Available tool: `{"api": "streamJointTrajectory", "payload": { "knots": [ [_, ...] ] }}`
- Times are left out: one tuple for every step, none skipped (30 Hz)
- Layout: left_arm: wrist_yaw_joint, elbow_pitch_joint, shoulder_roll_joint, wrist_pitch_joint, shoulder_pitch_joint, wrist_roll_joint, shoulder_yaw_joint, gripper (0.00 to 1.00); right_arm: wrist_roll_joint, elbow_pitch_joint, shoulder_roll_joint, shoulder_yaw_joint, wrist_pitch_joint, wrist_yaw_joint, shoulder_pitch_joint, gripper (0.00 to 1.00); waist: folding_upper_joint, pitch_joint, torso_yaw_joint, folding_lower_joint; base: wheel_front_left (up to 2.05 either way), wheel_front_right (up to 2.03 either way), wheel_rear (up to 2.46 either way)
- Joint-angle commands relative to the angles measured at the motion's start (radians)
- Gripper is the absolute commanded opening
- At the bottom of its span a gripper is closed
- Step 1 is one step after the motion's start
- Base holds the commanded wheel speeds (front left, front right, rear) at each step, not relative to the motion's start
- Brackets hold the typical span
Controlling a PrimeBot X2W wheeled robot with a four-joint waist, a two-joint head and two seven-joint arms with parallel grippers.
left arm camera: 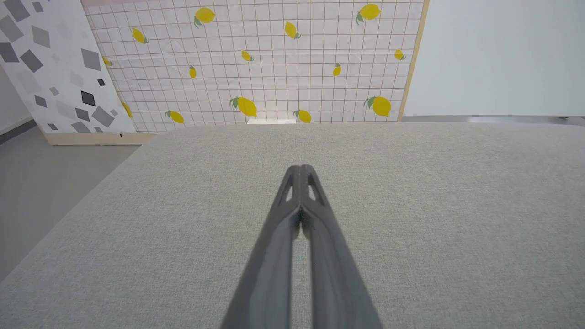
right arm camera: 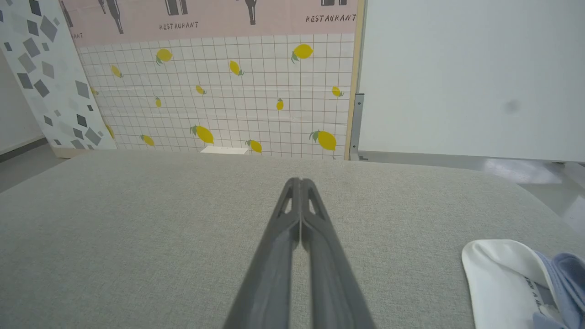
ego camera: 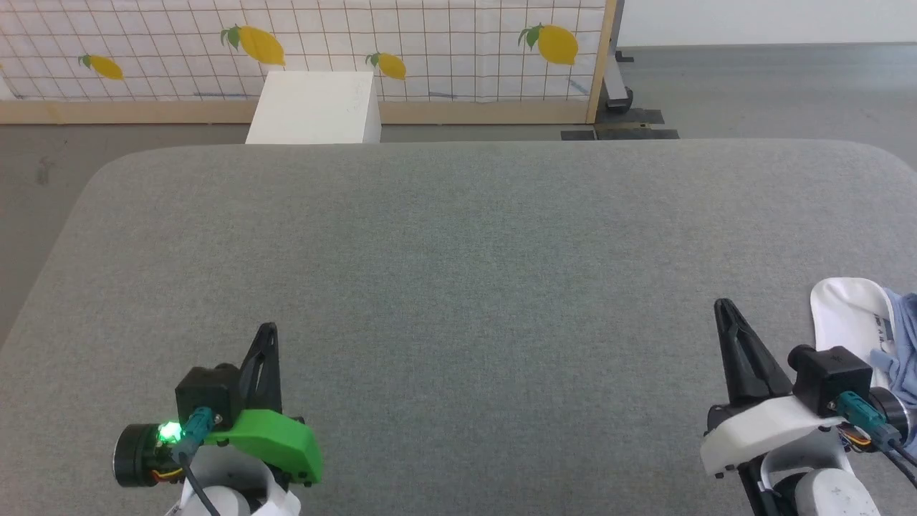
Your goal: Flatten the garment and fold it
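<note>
Left gripper (ego camera: 266, 330): the two long dark fingers (left arm camera: 274, 260) are pressed together at the tips with nothing between them. They point toward the far edge of the grey, woven-cloth-covered table with rounded corners (ego camera: 458, 229). This gripper sits near the table's near left corner, behind a bright green plastic wrist housing (ego camera: 276, 441).

Right gripper (ego camera: 720, 307): its fingers (right arm camera: 269, 269) are likewise closed on themselves and empty, and they point the same way. It sits near the near right corner, on a white plastic wrist housing (ego camera: 756, 426).

The light blue short-sleeved polo shirt of soft cotton (ego camera: 852, 315) lies crumpled at the table's right edge, just beside the right gripper's wrist and apart from its fingers. A rounded white inner part faces up and bears a small printed label, with blue folds beside it. The picture's edge cuts off the rest.

Beyond the far edge stand a white rectangular box (ego camera: 315, 107) and a wood-framed white grid panel printed with yellow lemons (ego camera: 444, 43).
</note>
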Motion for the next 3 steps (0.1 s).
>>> {"api": "streamJointTrajectory", "payload": {
  "knots": [
    [0.002, -0.009, -0.006, 0.006, 0.016, 0.012, 0.005, 0.00, -0.008, -0.010, 0.001, 0.004, 0.005, -0.001, 0.015, 0.00, 0.0000, 0.000, 0.000, -0.0001, 0.00, 0.00, 0.00],
    [0.002, -0.011, -0.007, 0.008, 0.016, 0.014, 0.005, 0.00, -0.009, -0.011, 0.001, 0.004, 0.006, -0.001, 0.015, 0.00, 0.0000, 0.000, 0.000, -0.0001, 0.00, 0.00, 0.00],
    [0.002, -0.013, -0.008, 0.010, 0.017, 0.016, 0.006, 0.00, -0.011, -0.013, 0.001, 0.005, 0.009, -0.001, 0.016, 0.00, 0.0000, 0.000, 0.000, -0.0001, 0.00, 0.00, 0.00]
  ]
}}
